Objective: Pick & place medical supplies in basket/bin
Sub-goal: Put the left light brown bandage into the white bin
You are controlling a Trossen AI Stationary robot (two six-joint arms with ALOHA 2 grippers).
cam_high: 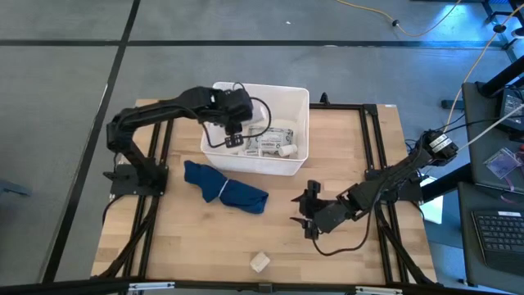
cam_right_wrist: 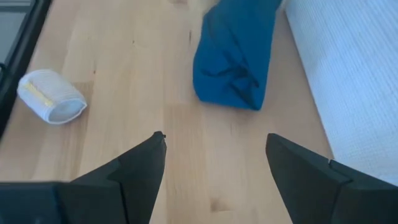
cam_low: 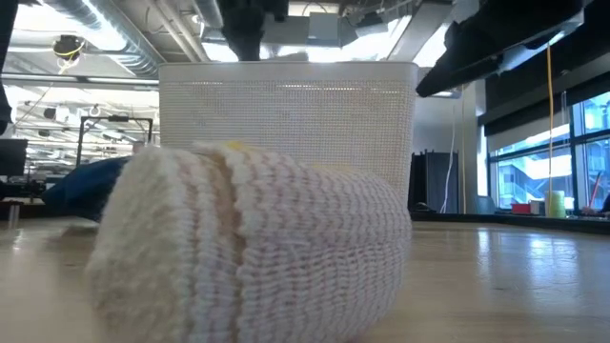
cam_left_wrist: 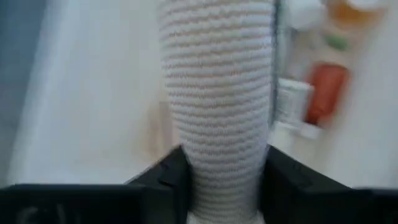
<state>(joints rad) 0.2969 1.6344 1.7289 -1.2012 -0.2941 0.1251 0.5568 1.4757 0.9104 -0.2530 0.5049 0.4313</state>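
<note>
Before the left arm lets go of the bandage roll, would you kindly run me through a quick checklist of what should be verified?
1. Left gripper shut on the held bandage roll: ok, the roll sits clamped between its fingers.
2. Left gripper above the white tub, not over the table: ok in the high view.
3. Drop spot free of breakables: cannot tell; vials and packets already lie in the tub close by.
4. Right gripper clear of the tub: ok, it waits open, empty, over bare table.
5. Blue cloth outside the tub: ok, it lies beside it.
6. Supplies left to collect: not ok, a second roll remains on the table near the front edge.
</note>
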